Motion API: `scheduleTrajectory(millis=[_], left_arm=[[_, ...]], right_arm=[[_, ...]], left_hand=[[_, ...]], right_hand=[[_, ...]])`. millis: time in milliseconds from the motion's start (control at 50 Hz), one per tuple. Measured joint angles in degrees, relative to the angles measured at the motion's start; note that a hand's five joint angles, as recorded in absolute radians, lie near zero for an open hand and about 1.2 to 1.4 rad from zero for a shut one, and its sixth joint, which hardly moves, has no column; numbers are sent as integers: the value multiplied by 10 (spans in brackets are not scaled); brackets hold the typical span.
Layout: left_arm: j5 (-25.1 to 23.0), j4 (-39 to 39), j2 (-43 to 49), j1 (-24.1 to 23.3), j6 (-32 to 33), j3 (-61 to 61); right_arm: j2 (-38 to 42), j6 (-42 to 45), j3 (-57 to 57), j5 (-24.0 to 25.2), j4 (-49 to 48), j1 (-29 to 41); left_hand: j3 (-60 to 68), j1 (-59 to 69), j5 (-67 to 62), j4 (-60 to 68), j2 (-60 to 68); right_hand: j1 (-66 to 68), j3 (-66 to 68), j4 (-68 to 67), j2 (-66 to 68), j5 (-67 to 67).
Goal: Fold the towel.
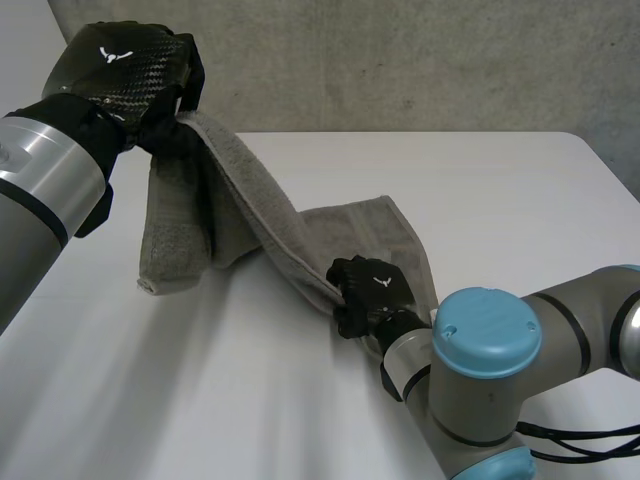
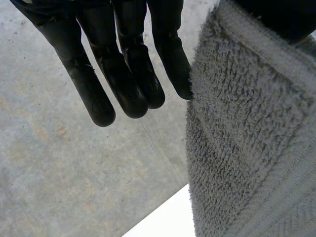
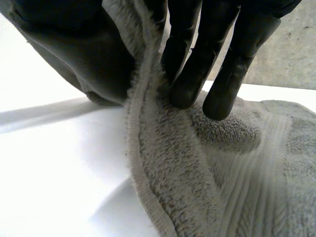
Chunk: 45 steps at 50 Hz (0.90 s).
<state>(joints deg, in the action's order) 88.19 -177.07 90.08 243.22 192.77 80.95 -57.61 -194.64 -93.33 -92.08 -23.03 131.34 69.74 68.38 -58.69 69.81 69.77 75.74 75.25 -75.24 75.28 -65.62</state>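
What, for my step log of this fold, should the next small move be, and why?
Probably lift the right robot hand and move it away to the right. The left one holds one end of the towel high, the cloth slopes down from it, and the right one pinches an edge low at the table; drawing the hands apart would stretch the towel's edge between them.

Pretty bright, soft lighting all round. The white desk (image 1: 480,220) nearly glares in the head view, and the towel (image 1: 370,230) drops a soft-edged shadow toward 8 o'clock, so the light's probably coming from around 2 o'clock.
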Motion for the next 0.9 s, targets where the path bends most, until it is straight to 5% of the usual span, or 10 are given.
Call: scheduleTrajectory(millis=[220, 400, 460, 540, 680, 900], left_arm=[[0, -4, 6, 37, 5, 43], [-5, -22, 28, 58, 7, 140], [-6, -35, 45, 58, 11, 173], [-7, -50, 80, 56, 27, 206], [-10, -62, 152, 55, 67, 209], [-16, -145, 244, 51, 127, -11]], right_arm=[[-159, 58, -50, 42, 25, -149], [-231, 349, -18, 209, 230, -227], [-224, 441, -8, 227, 302, -228], [-200, 532, 2, 219, 362, -225], [-134, 571, 49, 180, 376, -215], [-13, 583, 378, 90, 309, -178]], left_hand=[[0, 0, 0, 0, 0], [0, 0, 0, 0, 0], [0, 1, 0, 0, 0], [0, 1, 0, 0, 0], [0, 3, 0, 0, 0], [0, 9, -3, 0, 0]], right_hand=[[12, 15, -15, 2, -12], [12, 15, -16, 2, -13], [12, 15, -16, 2, -13], [12, 15, -16, 2, -13], [12, 15, -16, 2, -14], [12, 15, -16, 12, -14]])
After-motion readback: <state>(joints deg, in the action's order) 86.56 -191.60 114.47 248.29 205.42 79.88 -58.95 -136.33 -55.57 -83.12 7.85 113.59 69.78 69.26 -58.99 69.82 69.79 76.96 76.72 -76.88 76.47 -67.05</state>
